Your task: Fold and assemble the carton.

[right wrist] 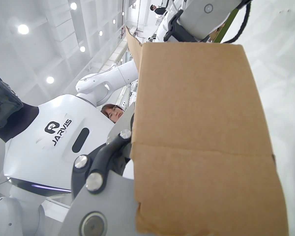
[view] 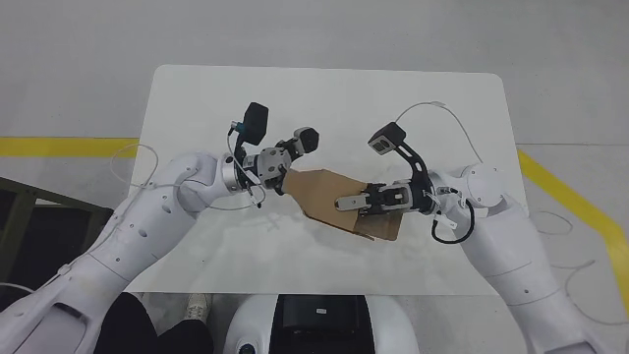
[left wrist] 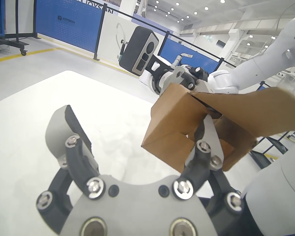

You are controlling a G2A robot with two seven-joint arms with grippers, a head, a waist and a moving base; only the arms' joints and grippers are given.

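carton (view: 326, 195) is half-formed and sits between the two arms over the middle of the table (view: 197, 108). whether it touches the surface i can't tell. left gripper (left wrist: 136, 114) is spread wide and grasps nothing. one finger (left wrist: 209, 133) pokes into the open end of the carton against an inner fold and the other hangs free over bare table. right gripper (view: 346, 202) looks clamped on a carton wall at the far end. one finger lies on the near face and the other is hidden by cardboard, so this is a judgement. a big loose flap (left wrist: 255, 109) juts out over the open end, not tucked.

risks:
- only one arm seems to hold the carton, so a hard push from the left finger could twist or slip it out of that pinch.
- the finger could crush or tear the inner fold, or bend it off its crease.
- the loose flap could catch on the finger and fold the wrong way.
- the walls could collapse flat, since the carton is not yet locked.
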